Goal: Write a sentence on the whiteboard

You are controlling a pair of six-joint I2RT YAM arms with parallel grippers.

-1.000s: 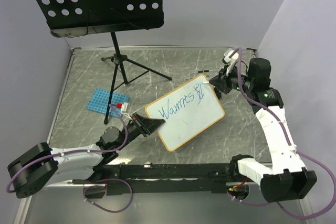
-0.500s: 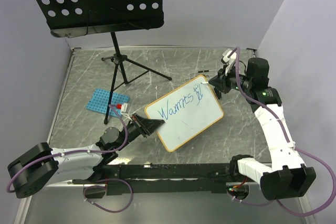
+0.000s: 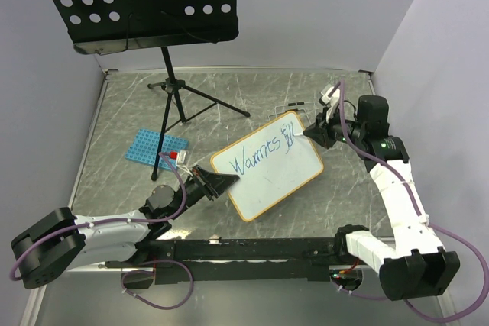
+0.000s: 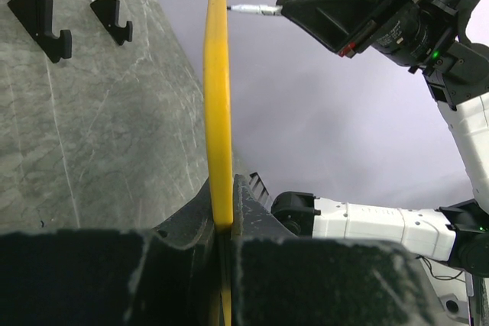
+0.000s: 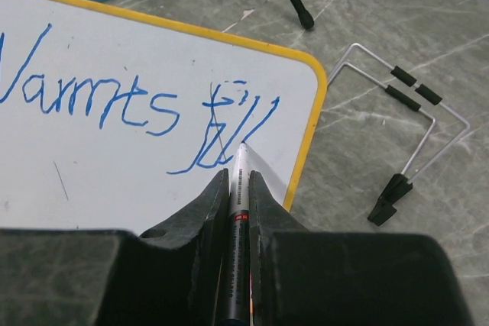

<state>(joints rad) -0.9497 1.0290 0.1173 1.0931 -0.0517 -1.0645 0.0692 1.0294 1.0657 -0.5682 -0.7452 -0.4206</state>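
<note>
The whiteboard (image 3: 275,173) with its yellow-orange frame lies tilted at the table's middle. Its blue sentence (image 3: 260,154) reads "Warmts fill", also seen in the right wrist view (image 5: 137,104). My left gripper (image 3: 221,182) is shut on the board's left edge; in the left wrist view the frame (image 4: 218,97) stands edge-on between the jaws. My right gripper (image 3: 315,132) is shut on a silver marker (image 5: 240,188), its tip touching the board at the last stroke of "fill", near the board's far right corner (image 5: 309,66).
A black perforated music stand (image 3: 137,1) on a tripod (image 3: 179,97) stands at the back left. A blue perforated rack (image 3: 157,146) lies left of the board. A wire bracket (image 5: 401,127) lies right of the board's corner.
The right gripper has drawn the marker a little down and right along the board, lengthening the last stroke of "fill". The left gripper and board have not moved.
</note>
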